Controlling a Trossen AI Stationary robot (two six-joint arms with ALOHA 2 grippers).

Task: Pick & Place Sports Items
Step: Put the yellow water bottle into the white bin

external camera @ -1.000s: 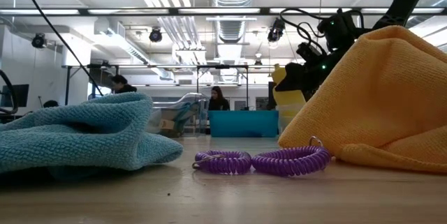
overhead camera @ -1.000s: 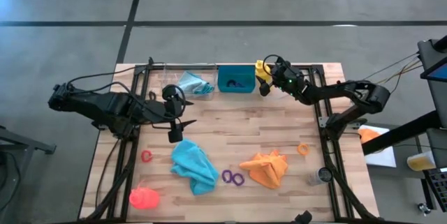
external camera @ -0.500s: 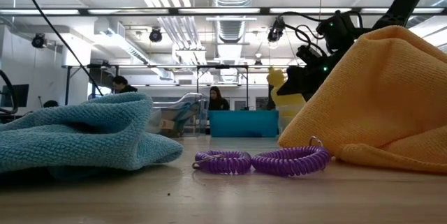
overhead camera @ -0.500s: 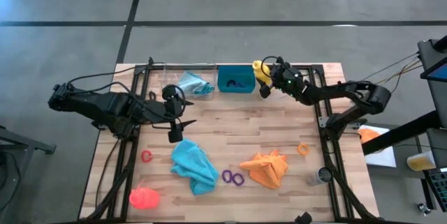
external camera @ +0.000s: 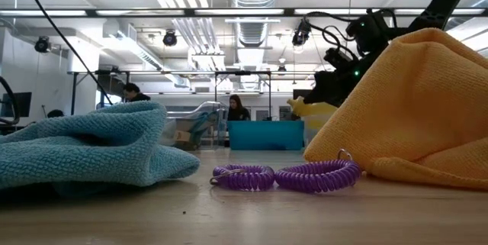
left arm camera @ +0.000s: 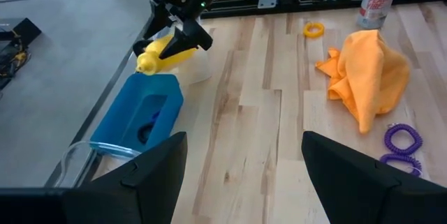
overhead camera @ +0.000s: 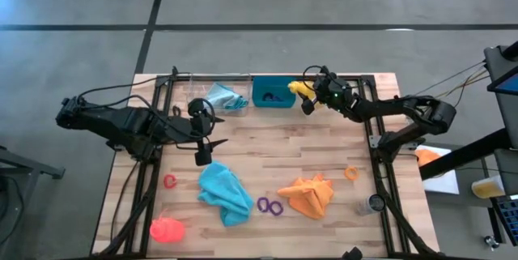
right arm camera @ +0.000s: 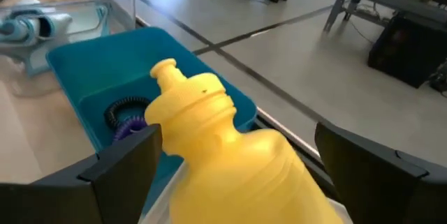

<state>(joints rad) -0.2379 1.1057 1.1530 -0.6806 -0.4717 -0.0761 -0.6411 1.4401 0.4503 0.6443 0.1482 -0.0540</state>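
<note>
The yellow bottle (overhead camera: 298, 88) is at the far edge, just right of the teal bin (overhead camera: 273, 92), with my right gripper (overhead camera: 310, 98) open around it. It lies tilted, cap (right arm camera: 166, 70) toward the bin, which holds a dark ring (right arm camera: 126, 114). My left gripper (overhead camera: 201, 145) hangs open over the table's left half, above the teal cloth (overhead camera: 225, 193). On the table lie an orange cloth (overhead camera: 309, 197), purple rings (overhead camera: 270, 206), a red ring (overhead camera: 169, 181), an orange ring (overhead camera: 351, 173) and a pink-red bottle (overhead camera: 167, 229). My right gripper has the yellow bottle's body (right arm camera: 279, 175) between its two open fingers, one on each side. The fingers (left arm camera: 183, 34) come from the table's right, slanting a little downward. The bottle is tipped over, its cap pointing at the bin.
A clear tray (overhead camera: 212, 90) with a pale blue cloth (overhead camera: 225, 96) stands left of the bin. A can (overhead camera: 372, 204) stands near the right edge. Dark frame rails run along both sides of the table. Bare wood lies in the table's middle.
My right gripper has tipped the yellow bottle over. It stood upright a second ago and now leans with its cap toward the teal bin. The gripper has stayed in about the same place beside the bin.
</note>
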